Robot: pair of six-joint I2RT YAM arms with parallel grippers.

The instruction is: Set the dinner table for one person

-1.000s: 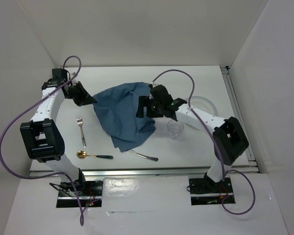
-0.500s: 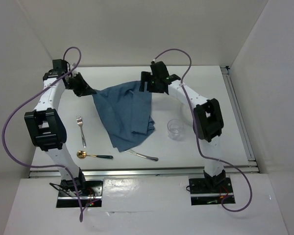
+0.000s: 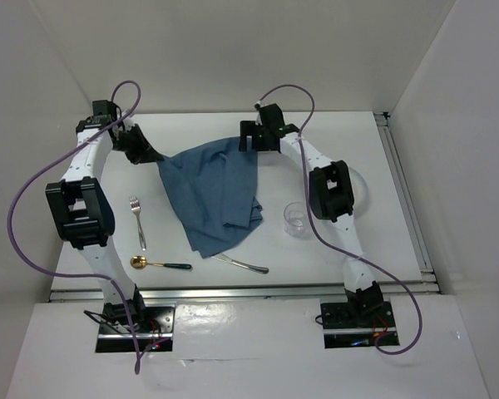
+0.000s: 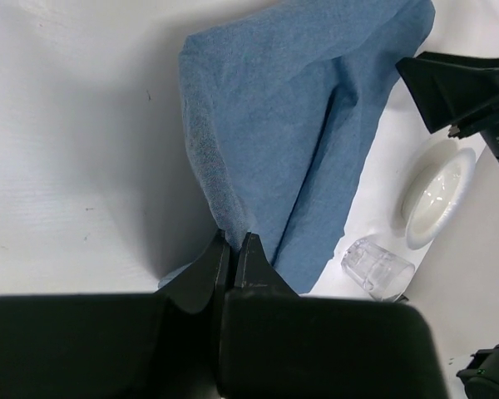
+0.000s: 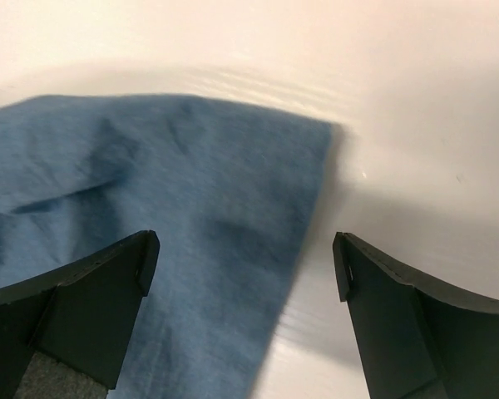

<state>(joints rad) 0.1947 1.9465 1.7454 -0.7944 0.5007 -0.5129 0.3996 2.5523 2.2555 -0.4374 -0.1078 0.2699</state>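
On the white dinner table [image 3: 333, 249] lies a blue-grey cloth [image 3: 212, 195], partly spread and still folded over at its near right. My left gripper [image 3: 154, 156] is at the cloth's far left corner; in the left wrist view the left gripper [image 4: 233, 241] is shut on a pinch of the cloth [image 4: 291, 125]. My right gripper [image 3: 248, 141] hovers over the cloth's far right corner. In the right wrist view the right gripper [image 5: 245, 258] is wide open, holding nothing, with the cloth [image 5: 150, 191] edge between its fingers below.
A fork [image 3: 136, 220] and a gold-bowled spoon [image 3: 154, 264] lie left of the cloth. A knife [image 3: 241, 264] lies near the front. A clear glass [image 3: 295, 218] stands at the right, and a white plate [image 3: 358, 179] is partly behind the right arm.
My right arm swung from beside the glass to the cloth's far right corner, and its jaws opened wider. The left gripper pulled its corner slightly back.
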